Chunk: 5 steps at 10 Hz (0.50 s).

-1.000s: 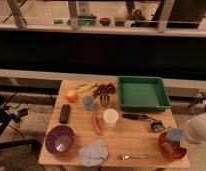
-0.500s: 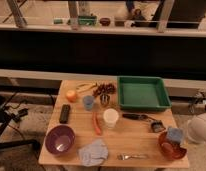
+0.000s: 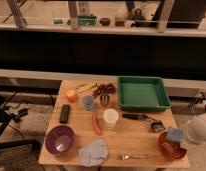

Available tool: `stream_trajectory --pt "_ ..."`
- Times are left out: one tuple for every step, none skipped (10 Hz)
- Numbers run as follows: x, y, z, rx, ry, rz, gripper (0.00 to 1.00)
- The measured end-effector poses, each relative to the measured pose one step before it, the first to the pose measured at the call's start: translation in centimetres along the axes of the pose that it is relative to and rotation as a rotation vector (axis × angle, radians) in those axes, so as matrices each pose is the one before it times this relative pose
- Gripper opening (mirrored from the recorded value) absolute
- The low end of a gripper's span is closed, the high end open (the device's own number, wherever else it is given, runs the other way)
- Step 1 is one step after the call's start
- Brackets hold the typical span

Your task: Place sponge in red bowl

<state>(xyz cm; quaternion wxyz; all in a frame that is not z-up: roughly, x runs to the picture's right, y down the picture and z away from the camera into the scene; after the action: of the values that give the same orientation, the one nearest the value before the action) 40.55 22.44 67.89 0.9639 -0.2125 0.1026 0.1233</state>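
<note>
Right now I see the sponge (image 3: 174,135) resting on the red bowl's (image 3: 171,149) upper rim at lower right, with the pale gripper (image 3: 198,129) just beside it at the right edge.

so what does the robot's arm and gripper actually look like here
Only one piece of the arm shows: a smooth, rounded, whitish-grey shell at the right edge of the camera view, beside the red bowl. It looks bulbous and plain, with no cables, markings or joints that can be made out. The gripper is part of that same pale shape.
</note>
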Motion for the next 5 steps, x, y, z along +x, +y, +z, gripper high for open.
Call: stream_trajectory --pt "0.001 0.001 0.002 -0.00003 0.0 0.00001 0.79" --pt "0.003 0.0 -0.002 0.0 0.00007 0.00004 0.8" --pt "0.004 0.005 0.004 -0.00009 0.00003 0.00005 0.8" --pt "0.013 0.006 0.003 -0.0001 0.00019 0.00006 0.8" --pt "0.0 0.0 0.0 -0.00002 0.00001 -0.00001 0.8"
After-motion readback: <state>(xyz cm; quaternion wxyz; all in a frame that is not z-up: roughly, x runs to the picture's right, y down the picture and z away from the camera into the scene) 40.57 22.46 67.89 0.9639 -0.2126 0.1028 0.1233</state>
